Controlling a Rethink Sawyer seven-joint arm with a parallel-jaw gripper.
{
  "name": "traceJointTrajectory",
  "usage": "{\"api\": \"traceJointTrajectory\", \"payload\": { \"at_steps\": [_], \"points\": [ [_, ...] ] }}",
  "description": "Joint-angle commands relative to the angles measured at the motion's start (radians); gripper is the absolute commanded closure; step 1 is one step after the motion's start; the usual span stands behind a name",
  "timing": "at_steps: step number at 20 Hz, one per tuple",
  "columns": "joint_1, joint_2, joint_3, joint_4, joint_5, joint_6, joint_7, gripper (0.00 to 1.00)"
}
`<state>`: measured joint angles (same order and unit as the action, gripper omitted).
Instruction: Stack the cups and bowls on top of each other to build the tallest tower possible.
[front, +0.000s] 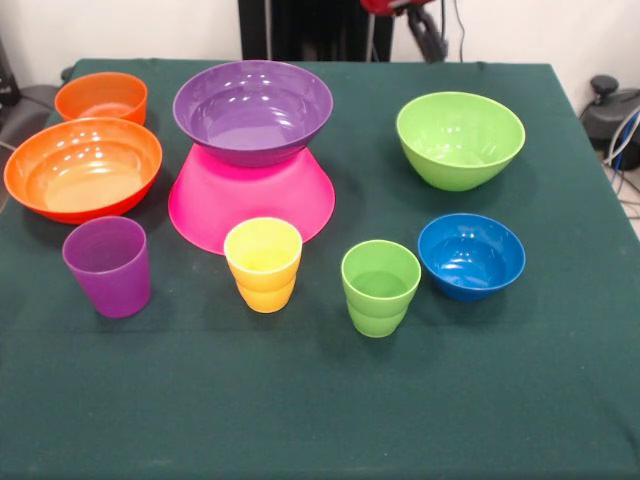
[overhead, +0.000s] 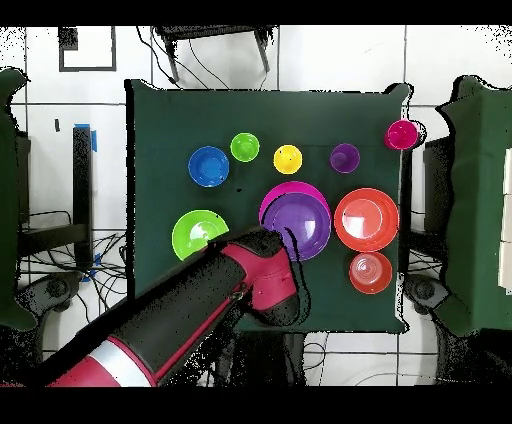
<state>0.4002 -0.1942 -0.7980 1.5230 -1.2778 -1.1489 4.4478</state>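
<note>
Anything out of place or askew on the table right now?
The pink cup stands alone at a corner of the table, right by the edge in the overhead view. The pink bowl is upside down, with the purple bowl sitting level on it. Nothing spilled or tipped.

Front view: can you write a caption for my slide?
Purple bowl sits on upside-down pink bowl; other bowls and cups wait around.
</note>
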Motion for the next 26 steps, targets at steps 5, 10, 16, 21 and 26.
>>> {"api": "traceJointTrajectory", "payload": {
  "at_steps": [5, 10, 16, 21, 26],
  "points": [
    [0.020, 0.095, 0.170, -0.105, 0.080, 0.387, 0.038, 1.00],
    [0.033, 0.078, 0.198, -0.097, 0.059, 0.431, 0.078, 1.00],
    [0.049, 0.066, 0.225, -0.086, 0.031, 0.465, 0.099, 1.00],
    [0.061, 0.057, 0.244, -0.076, -0.008, 0.417, 0.122, 1.00],
    [0.067, 0.034, 0.272, -0.056, -0.026, 0.364, 0.141, 1.00]
  ]
}}
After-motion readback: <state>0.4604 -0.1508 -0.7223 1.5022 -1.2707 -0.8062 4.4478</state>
